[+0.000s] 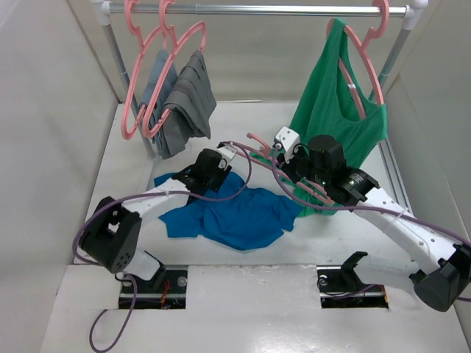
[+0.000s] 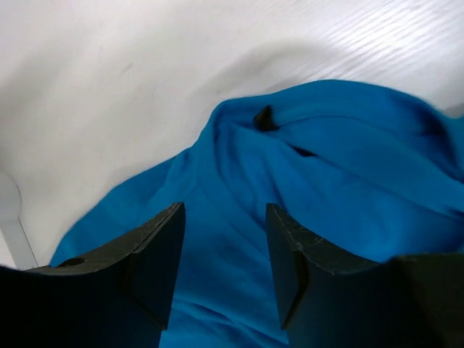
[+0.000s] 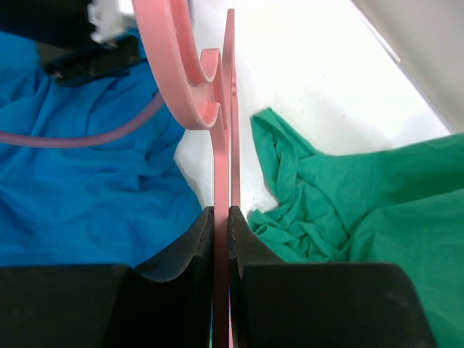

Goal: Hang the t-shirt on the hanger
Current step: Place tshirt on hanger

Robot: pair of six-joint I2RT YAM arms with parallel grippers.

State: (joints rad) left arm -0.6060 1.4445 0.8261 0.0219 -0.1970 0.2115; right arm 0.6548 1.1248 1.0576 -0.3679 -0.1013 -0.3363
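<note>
on the white table [image 1: 346, 239], between the two arms, the t-shirt [image 1: 228, 213] lies crumpled in a loose blue heap, its folds spreading from under the left arm toward the right arm. the left gripper [image 2: 225, 250] hangs over the left part of the cloth with its jaws apart; the left wrist view shows blue fabric in the gap below the dark fingers [image 2: 156, 254], and nothing is pinched between them. the right gripper [image 3: 221, 217] is clamped tight on the hanger [image 3: 221, 145], both jaws pressed flat against the thin pink plastic. the hanger runs forward from the jaws, and its curved part rises above the table between the blue cloth on one side and the hem of the green top [image 1: 335, 110] on the other. in the top view this hanger sits just beside the right edge of the t-shirt, high over the table. a purple cable [image 3: 72, 138] crosses over the blue cloth. the green top hangs from its own pink hanger on the metal rail [image 1: 257, 9] at the back right, and the grey garments [image 1: 180, 103] hang at the back left.
</note>
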